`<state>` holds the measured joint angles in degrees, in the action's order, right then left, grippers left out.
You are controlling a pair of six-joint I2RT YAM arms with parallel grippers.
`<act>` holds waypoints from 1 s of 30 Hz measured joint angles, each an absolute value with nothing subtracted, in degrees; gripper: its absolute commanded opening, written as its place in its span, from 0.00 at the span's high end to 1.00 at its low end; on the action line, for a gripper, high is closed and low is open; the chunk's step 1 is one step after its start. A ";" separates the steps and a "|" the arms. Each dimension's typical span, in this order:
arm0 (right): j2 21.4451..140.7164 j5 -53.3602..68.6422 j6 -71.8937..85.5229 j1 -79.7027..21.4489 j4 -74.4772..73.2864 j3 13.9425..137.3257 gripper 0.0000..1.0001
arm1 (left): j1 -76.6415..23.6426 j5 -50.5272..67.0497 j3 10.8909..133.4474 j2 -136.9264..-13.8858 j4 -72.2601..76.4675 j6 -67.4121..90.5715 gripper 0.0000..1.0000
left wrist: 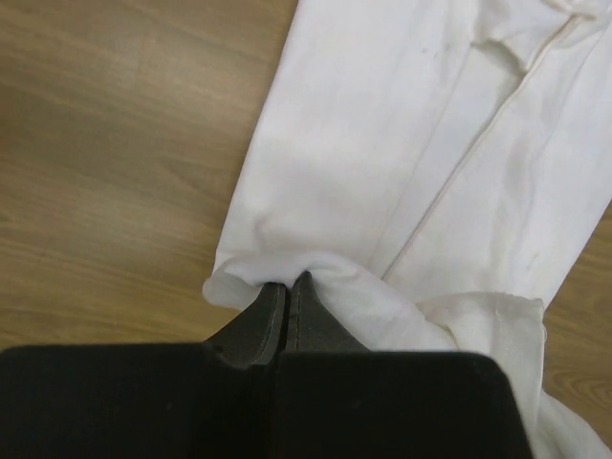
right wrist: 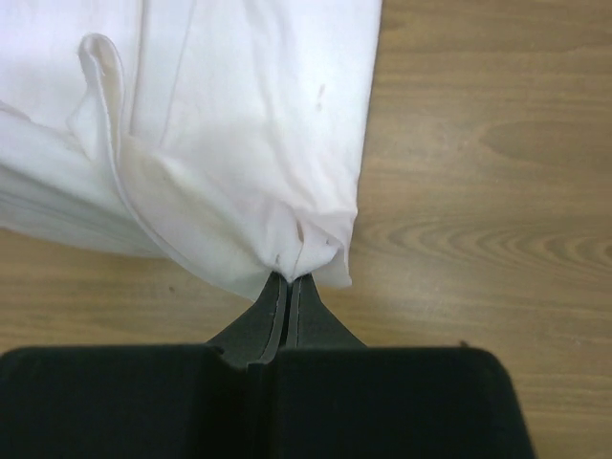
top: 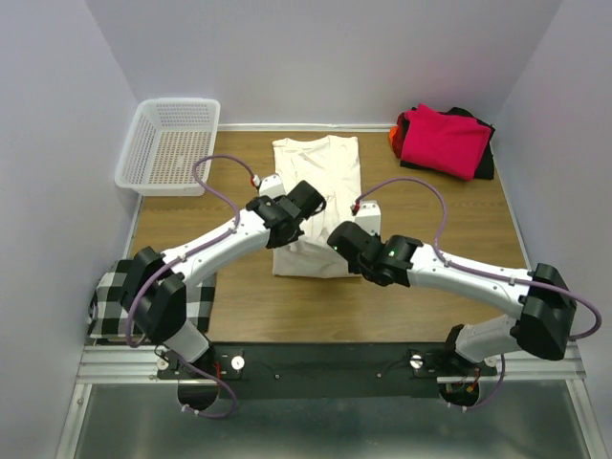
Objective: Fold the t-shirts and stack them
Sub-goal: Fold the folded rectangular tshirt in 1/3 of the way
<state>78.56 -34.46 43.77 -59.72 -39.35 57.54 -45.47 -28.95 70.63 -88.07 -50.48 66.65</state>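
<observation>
Top external: one cream t-shirt [top: 320,170]

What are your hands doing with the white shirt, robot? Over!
Left gripper and right gripper shut on cream t-shirt, near edge. Shirt folded narrow on the table. Nothing blocking; folded pile far right, basket far left.

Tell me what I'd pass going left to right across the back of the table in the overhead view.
white mesh basket → cream t-shirt → magenta-red folded t-shirt
</observation>
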 measured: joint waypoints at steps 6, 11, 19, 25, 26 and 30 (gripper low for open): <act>84.40 -34.54 38.57 -52.51 -33.26 60.86 0.99 | -40.71 -29.52 76.29 -94.19 -45.50 57.82 1.00; 90.54 -33.56 33.74 -47.33 -26.72 63.99 0.99 | -36.71 -29.45 80.86 -99.53 -41.54 51.55 1.00; 101.60 -30.76 27.22 -40.97 -21.91 72.66 0.99 | -31.79 -28.69 90.24 -109.58 -37.10 42.96 1.00; 106.56 -28.29 25.19 -37.91 -20.21 76.51 0.99 | -28.82 -24.88 97.65 -117.62 -35.53 37.50 1.00; 107.07 -27.92 25.02 -37.56 -20.08 76.90 0.99 | -28.32 -23.92 99.88 -119.42 -35.64 36.34 1.00; 110.78 -26.13 24.32 -34.74 -19.49 79.96 0.66 | -26.89 -20.51 107.44 -125.56 -35.44 32.53 0.91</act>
<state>110.78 -26.13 24.32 -34.74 -19.49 79.96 -26.89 -20.51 107.44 -125.56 -35.44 32.53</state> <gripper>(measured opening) 0.057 0.018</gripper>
